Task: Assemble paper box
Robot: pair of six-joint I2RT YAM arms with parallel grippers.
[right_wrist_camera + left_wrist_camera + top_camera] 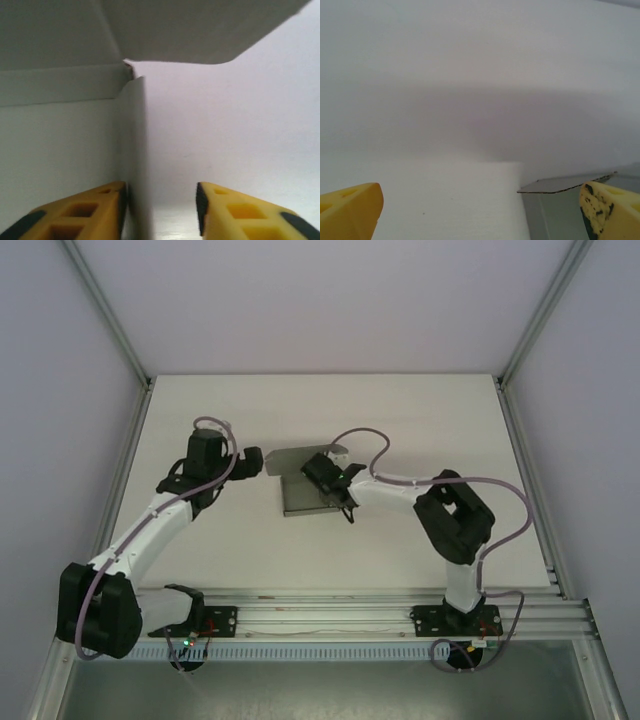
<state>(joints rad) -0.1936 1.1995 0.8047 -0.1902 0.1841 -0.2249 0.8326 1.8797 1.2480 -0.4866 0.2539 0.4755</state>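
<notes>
1. Top external view: puts the plain matte grey thin-card paper box (300,498) at the middle of the white tabletop (420,410), partly formed, with its base lying flat and a rear flap raised.
2. Finds the right pincer (324,473) reaching in over the box's far right part, and the left pincer (254,460) just beside the box's left rear corner, apart from the card.
3. From the right wrist: shows a standing side wall of the box (135,150) between the yellow fingers (112,202), flat against one pad with a clear gap to the other. Parted, then, straddling the wall and not pinching it.
4. Reads as a placement meant to keep that wall upright, or to set up a pinch, while the flap overhanging it waits to be folded.
5. From the left wrist: shows yellow fingers (350,210) spread wide at the lower corners, holding nothing, with a thin flap edge of the box (565,186) close by the one at the picture's right.
6. Suggests a waiting pose there: wide open, level with the flap, ready to nudge or catch it once the wall is steadied.
7. Places the task about midway: walls partly up, flaps loose, nothing visibly tucked.
8. Warns of thin card, likely to spring back or buckle if squeezed off-square.
</notes>
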